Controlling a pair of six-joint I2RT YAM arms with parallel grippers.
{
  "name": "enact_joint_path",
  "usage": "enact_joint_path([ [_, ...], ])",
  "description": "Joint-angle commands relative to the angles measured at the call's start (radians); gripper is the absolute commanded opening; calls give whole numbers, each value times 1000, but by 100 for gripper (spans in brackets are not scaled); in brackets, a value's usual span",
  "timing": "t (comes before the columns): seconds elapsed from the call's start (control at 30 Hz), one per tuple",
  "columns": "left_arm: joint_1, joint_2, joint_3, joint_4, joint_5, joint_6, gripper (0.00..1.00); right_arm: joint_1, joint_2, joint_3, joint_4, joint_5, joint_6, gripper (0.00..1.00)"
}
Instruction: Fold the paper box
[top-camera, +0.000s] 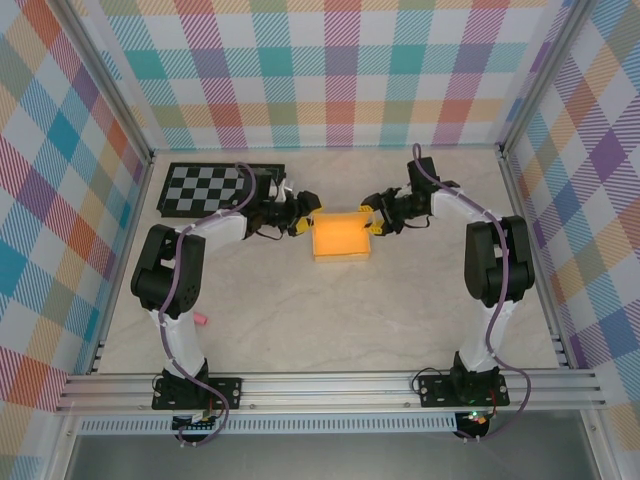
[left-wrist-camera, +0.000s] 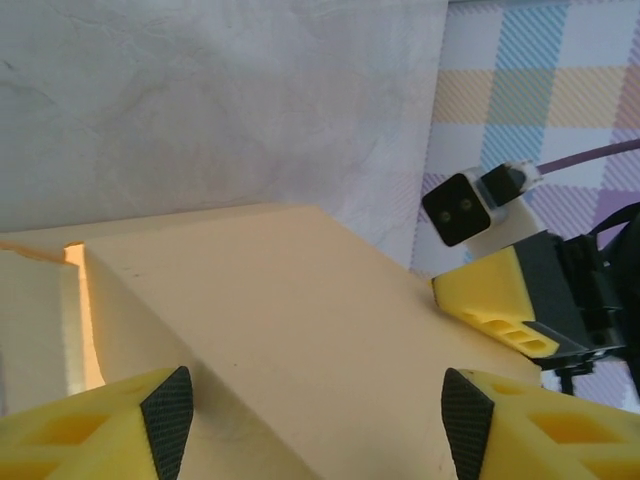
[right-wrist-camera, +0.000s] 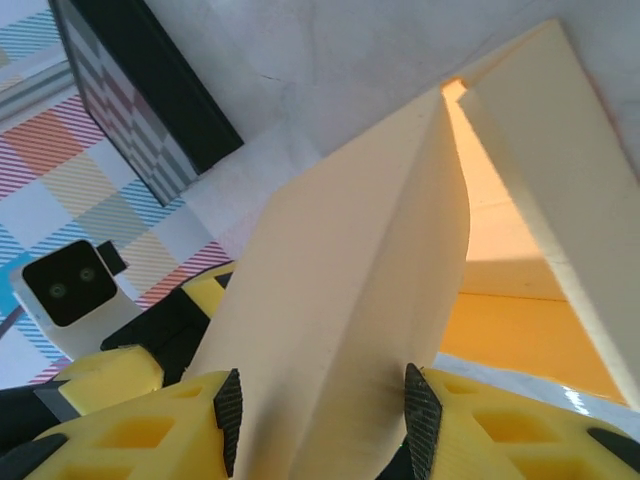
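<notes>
Paper box (top-camera: 340, 238): one, mid-worktop, between two claws. Worktop (top-camera: 400, 320): one, pale, marbled. Checkerboard (top-camera: 205, 188): one, black-grey, far left, apart from box. Box look: yellow-orange thin card, open tray shape, walls raised, bright orange floor, one corner seam gaping. Claws: two, yellow fingers, black pads; left claw (top-camera: 302, 222) wide, straddling box's left panel; right claw (top-camera: 372, 222) half open, astride raised flap on right side. Pink bit (top-camera: 201, 320): one, front left of worktop.

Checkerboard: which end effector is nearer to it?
Left. The left end effector is at the left edge of the paper box, close to the checkerboard; the right end effector is at its right edge.
</notes>
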Motion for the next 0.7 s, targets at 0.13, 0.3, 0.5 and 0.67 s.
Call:
enact_joint_path([
  [0.13,-19,-40,-77,-56,-78,247,60,10,20,5,-145,79,-274,47],
  [0.3,-28,-58,-168,52,-116,239,58,16,5,-84,-69,91,-293,42],
  [0.5,-28,-64,-221,75,-167,262,59,24,-4,-114,-68,125,-321,43],
  [0.67,-28,-46,-192,5,-174,325,59,22,-27,-55,-203,205,-412,51],
])
